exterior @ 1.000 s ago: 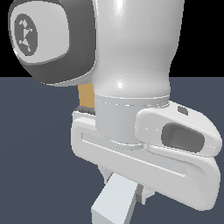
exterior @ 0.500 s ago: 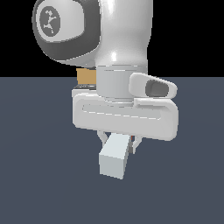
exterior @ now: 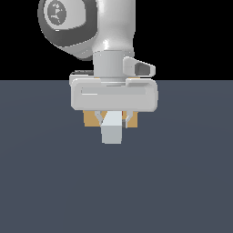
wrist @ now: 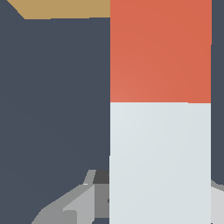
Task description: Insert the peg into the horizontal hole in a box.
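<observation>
End effector (exterior: 112,119) gripping pale peg (exterior: 112,130), tan box (exterior: 92,119) behind

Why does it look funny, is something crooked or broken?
Nothing stands out. The gripper holds the peg straight, red end toward the tan box. Nothing looks broken.

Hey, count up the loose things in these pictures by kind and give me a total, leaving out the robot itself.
Peg, grey-white with a red-orange end, held in the pincer: 1
Box, tan, behind the pincer: 1
Total: 2
</observation>
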